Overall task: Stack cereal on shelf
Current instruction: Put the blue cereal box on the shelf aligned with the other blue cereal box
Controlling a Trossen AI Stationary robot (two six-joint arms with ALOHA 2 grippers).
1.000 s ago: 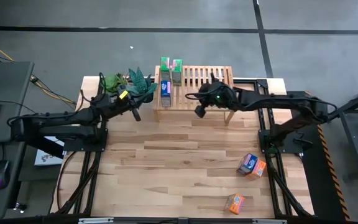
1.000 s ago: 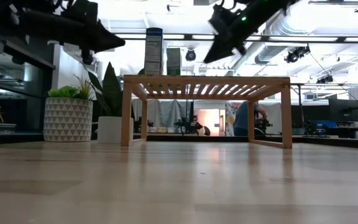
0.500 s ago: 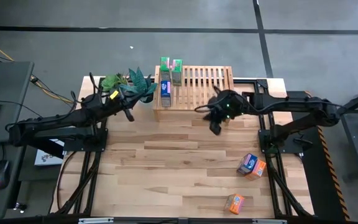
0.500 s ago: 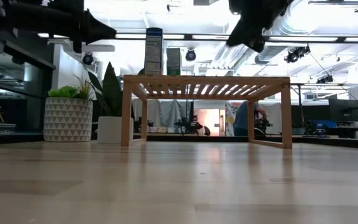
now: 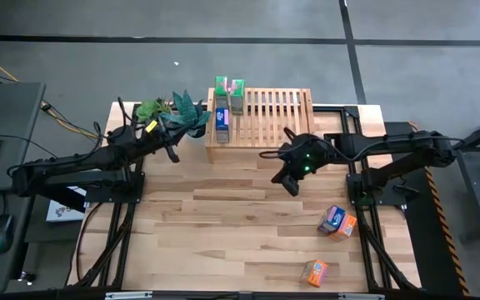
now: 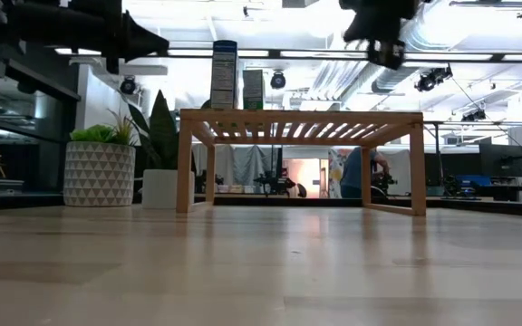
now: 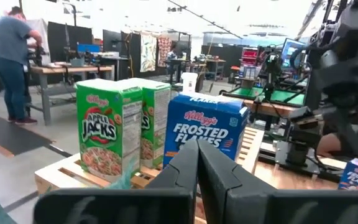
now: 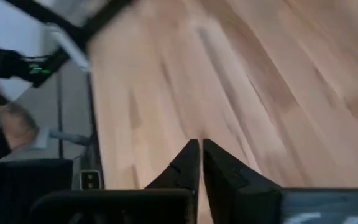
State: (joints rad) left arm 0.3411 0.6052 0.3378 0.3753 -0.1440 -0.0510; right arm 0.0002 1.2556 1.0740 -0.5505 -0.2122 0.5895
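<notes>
The shelf stands at the table's far edge, on its legs. At its left end stand two green cereal boxes and a blue one, all upright on the slats. In the left wrist view they are the Apple Jacks boxes and the Frosted Flakes box. A blue box and an orange box lie together on the table at the right. Another orange box lies near the front edge. My left gripper hovers shut, left of the shelf. My right gripper hangs shut above bare table, in front of the shelf.
Potted plants stand at the far left beside the shelf, one in a patterned white pot. Bare wood tabletop spreads across the middle and near left. People and workbenches show in the room behind.
My right gripper has swung from over the shelf's front rail toward the table's near and right edges, rolling and tipping downward, still shut. My left gripper has drawn back a little toward the left edge and risen, staying shut. The boxes have not moved.
</notes>
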